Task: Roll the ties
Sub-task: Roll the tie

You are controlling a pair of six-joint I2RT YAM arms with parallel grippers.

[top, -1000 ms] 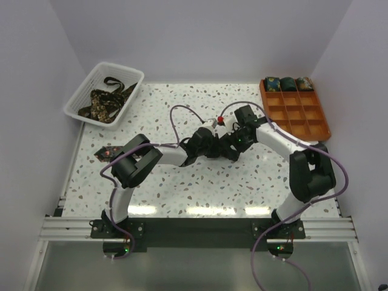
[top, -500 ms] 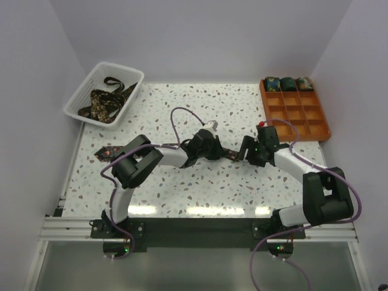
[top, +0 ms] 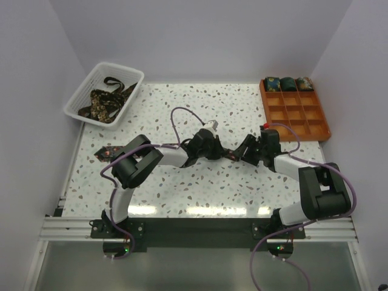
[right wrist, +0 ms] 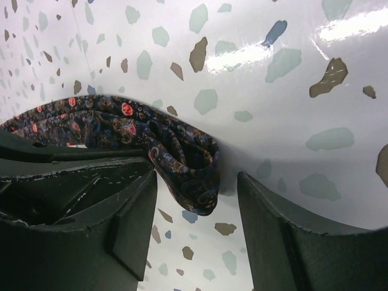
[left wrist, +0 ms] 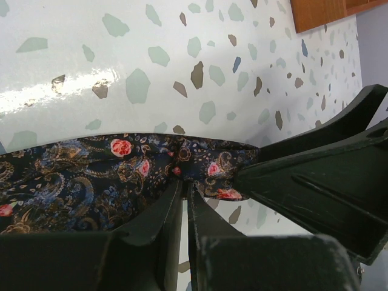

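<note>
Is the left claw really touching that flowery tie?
Touching. The left wrist view shows the left gripper shut on the tie, fabric puckered in its grip.

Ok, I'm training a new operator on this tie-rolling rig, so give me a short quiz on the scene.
1. True or false: the left gripper is shut on the tie.
2. How many rolled ties sit in the orange tray?
3. The right gripper is: A open astride the tie's folded end; B shut, empty; C over the tray.
Key: 1 true; 2 three; 3 A.
</note>
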